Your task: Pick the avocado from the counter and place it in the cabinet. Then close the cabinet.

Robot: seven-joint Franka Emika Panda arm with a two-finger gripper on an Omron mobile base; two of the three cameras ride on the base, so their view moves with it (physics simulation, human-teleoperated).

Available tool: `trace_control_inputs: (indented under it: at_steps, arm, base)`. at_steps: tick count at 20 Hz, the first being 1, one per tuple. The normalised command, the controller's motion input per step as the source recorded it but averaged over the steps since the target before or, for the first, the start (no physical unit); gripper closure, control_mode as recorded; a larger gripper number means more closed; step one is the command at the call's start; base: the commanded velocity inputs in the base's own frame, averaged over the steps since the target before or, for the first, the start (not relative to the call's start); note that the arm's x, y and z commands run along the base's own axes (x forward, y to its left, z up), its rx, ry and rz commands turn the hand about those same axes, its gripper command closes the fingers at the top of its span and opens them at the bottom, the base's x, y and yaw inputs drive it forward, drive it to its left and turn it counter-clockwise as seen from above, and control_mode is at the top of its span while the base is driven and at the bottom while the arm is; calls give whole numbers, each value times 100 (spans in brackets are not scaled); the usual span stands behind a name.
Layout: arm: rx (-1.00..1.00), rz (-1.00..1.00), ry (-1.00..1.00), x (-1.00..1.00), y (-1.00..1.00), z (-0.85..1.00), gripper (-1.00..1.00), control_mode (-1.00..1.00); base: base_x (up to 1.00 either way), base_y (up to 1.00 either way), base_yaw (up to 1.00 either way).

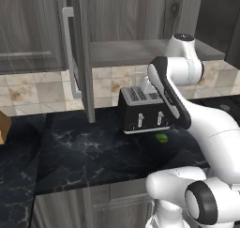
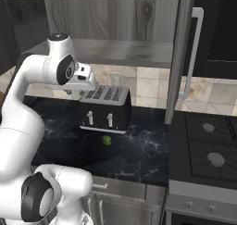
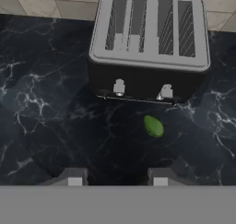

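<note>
the empty gripper, its jaws wide open, hovers above the bench, so the reach is in hand: the avocado lies below, just ahead, needing a descent with open jaws.

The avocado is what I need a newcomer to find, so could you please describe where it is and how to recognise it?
Start at the dark marble-look counter under the open wall cabinet and find the black toaster. Just in front of its two levers, apart from it, lies the avocado. It is a small glossy bright-green oval, the sole green item there and far smaller than the toaster.
</note>
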Motion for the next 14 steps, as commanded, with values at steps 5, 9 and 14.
trace_control_inputs:
  at_steps: [5,9,14]
  arm:
    - [0,0,-5,-15,-3,-19,-100,-100]
    - [0,0,-8,-36,-16,-40,-100,-100]
    - [0,0,-1,-26,-36,-45,-100,-100]
  base:
    - [0,0,0]
    - [0,0,0]
    - [0,0,0]
